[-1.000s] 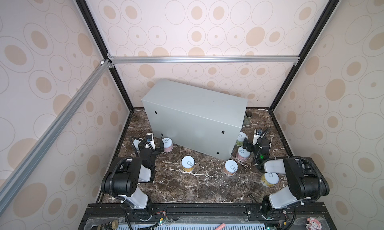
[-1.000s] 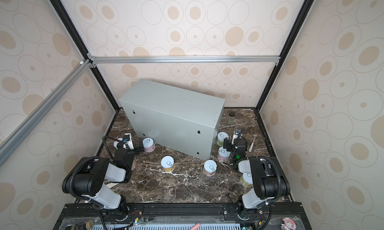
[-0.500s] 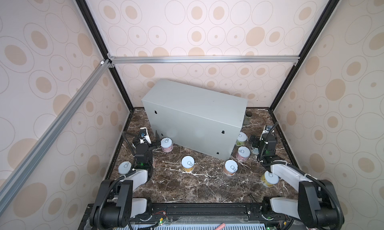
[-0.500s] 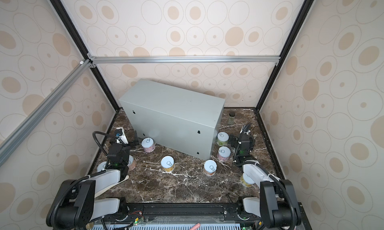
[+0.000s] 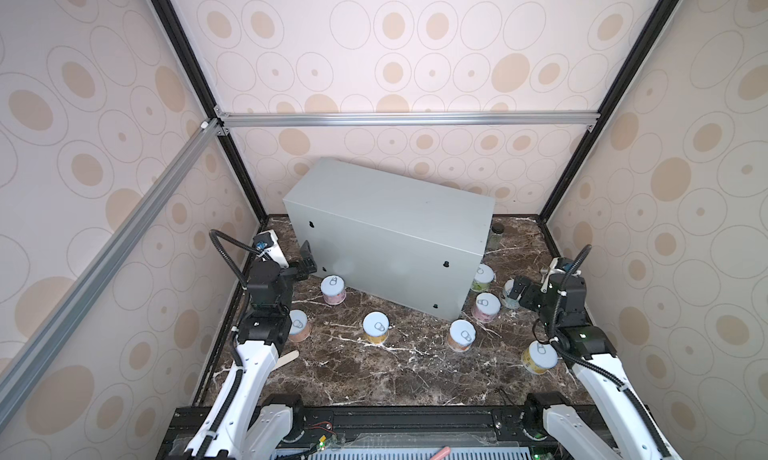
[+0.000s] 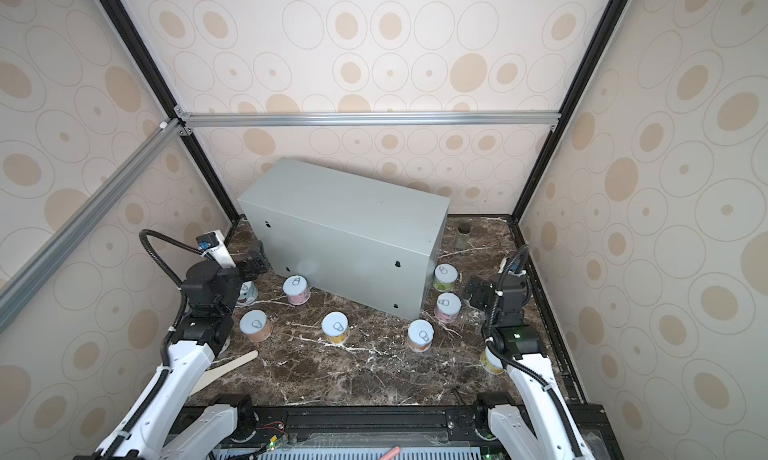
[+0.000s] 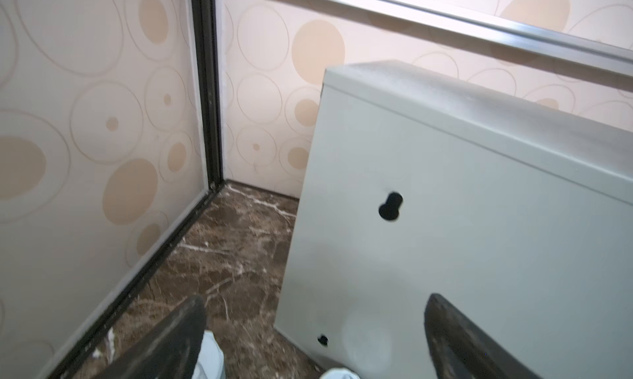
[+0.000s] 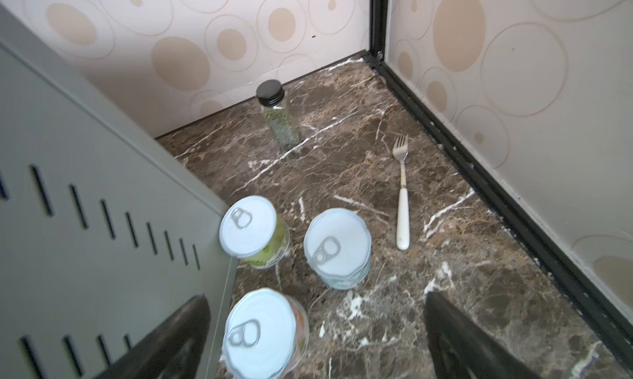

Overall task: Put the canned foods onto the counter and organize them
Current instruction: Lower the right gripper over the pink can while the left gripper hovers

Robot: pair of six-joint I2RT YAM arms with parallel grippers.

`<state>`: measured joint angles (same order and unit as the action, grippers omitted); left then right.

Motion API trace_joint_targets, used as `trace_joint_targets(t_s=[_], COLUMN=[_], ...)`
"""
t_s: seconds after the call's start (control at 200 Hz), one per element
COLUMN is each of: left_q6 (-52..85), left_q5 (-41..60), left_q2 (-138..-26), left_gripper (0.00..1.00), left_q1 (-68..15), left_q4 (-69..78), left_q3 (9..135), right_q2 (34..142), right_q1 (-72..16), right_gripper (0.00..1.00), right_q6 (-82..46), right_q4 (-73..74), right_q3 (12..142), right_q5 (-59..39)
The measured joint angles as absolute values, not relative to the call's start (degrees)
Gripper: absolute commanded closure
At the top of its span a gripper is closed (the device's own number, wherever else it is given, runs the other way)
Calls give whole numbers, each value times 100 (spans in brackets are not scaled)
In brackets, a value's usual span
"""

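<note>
Opening step, it seems: the left claw point(image 5: 308, 259) and right claw point(image 5: 517, 290) both gape apart, empty, while all the tins point(image 5: 376, 327) sit on the dark marble bench point(image 5: 415, 374) around the bare-topped grey box point(image 5: 386, 229); next, a claw must drop over one tin and clamp.

Grey counter point(image 5: 386, 229) — brn marble floor point(image 5: 395, 370)

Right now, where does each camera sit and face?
Top views: high behind the robot, looking down at the counter and canned foods; both arms, left end effector and right end effector show.
Left wrist: behind its open fingers, facing the counter's corner.
Right wrist: behind its open fingers, facing three canned foods, jar, fork.
All share the counter.
</note>
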<state>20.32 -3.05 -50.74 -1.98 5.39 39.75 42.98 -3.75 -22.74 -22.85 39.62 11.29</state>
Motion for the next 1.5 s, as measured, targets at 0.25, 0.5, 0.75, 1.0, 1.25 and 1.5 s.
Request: trace_joint_targets(t_s=[0.25, 0.5, 0.75, 1.0, 1.25, 1.5], left_q6=[2510, 2891, 3597, 3798, 3809, 3964], left_q5=[56, -1022, -1297, -1271, -1634, -1942], left_q2=[-5341, -5931, -6154, -6230, -5658, -5649], left_gripper=[1, 1, 1, 1, 1, 1], left_q1=[-814, -1586, -1907, -2154, -2265, -2294], left_q4=[-825, -1575, -1737, -1455, -270, 985], left_q3=[4049, 4014, 3988, 4042, 3461, 2633], right_q2=[3986, 4132, 5065, 5649, 6117, 6438], right_q1=[-377, -427, -639, -696, -899, -1072], right_gripper=[1, 2, 1, 1, 1, 1], right_q6=[-2497, -2554, -2611, -2609, -2611, -2609], right_q4=[-3439, -3684, -3345, -2838, -2423, -2285], right_q3=[4016, 3854, 3763, 3765, 3765, 3819], right_q5=[71, -464, -539, -425, -235, -56])
